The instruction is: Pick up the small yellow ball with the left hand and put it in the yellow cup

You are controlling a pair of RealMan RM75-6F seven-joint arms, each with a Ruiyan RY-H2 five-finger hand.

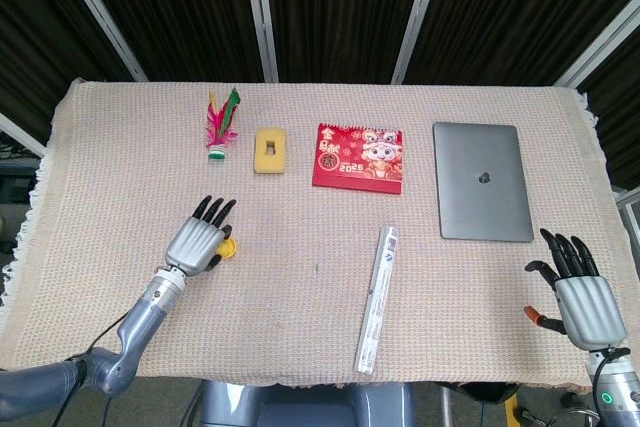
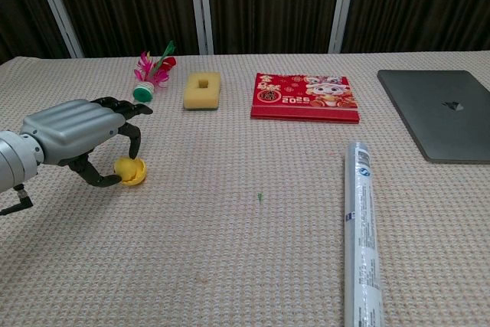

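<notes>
The left hand (image 2: 76, 129) hangs low over the woven table mat (image 2: 230, 266) with its dark fingers (image 2: 130, 137) curled downward around the yellow cup (image 2: 132, 171), which sits upright directly under the fingertips. In the chest view a rounded yellow shape sits at the cup's mouth, just inside the curl of the fingers, and this appears to be the small yellow ball (image 2: 122, 165), resting in or against the cup's opening (the two yellows run together, so whether the ball is fully inside cannot be told). Whether the hand pinches the ball or merely cages it also cannot be told: thumb and fingers are bent close about it, but no clear contact shows. From the head view most of the cup (image 1: 228, 246) peeks out just right of that hand (image 1: 196, 244). Beyond the left hand's fingertips, farther up the table, stand a pink and green shuttlecock (image 2: 151, 73) and, just to its right, a yellow sponge block (image 2: 202, 90). Well off to the left hand's right lie a red calendar card (image 2: 305, 98), a white tube (image 2: 361, 223) laid lengthwise, and a closed grey laptop (image 2: 442, 112) at the far side. The right hand (image 1: 580, 292) shows only in the head view, at the near right corner of the table, well apart from everything, its fingers spread apart and holding nothing.
</notes>
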